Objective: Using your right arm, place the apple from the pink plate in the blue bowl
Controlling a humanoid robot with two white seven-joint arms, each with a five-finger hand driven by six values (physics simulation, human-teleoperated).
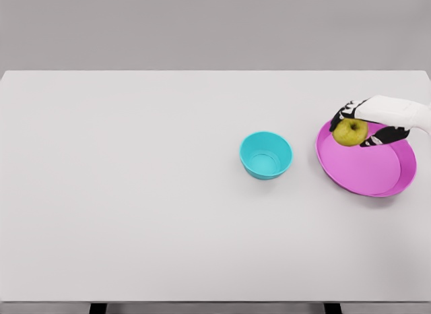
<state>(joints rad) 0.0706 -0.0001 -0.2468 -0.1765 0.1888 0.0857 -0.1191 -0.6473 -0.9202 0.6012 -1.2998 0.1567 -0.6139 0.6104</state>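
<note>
Right hand reaches in from the right edge, fingers curled around the yellow-green apple at the far rim of the pink plate, seemingly a grasp for lifting; whether the apple has left the plate is unclear. Count: one apple, one plate, one blue bowl just left of the plate, empty on the white desk; one hand visible.

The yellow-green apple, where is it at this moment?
In the head view the yellow-green apple is at the right, over the far edge of the pink plate, with the right hand around it.
</note>
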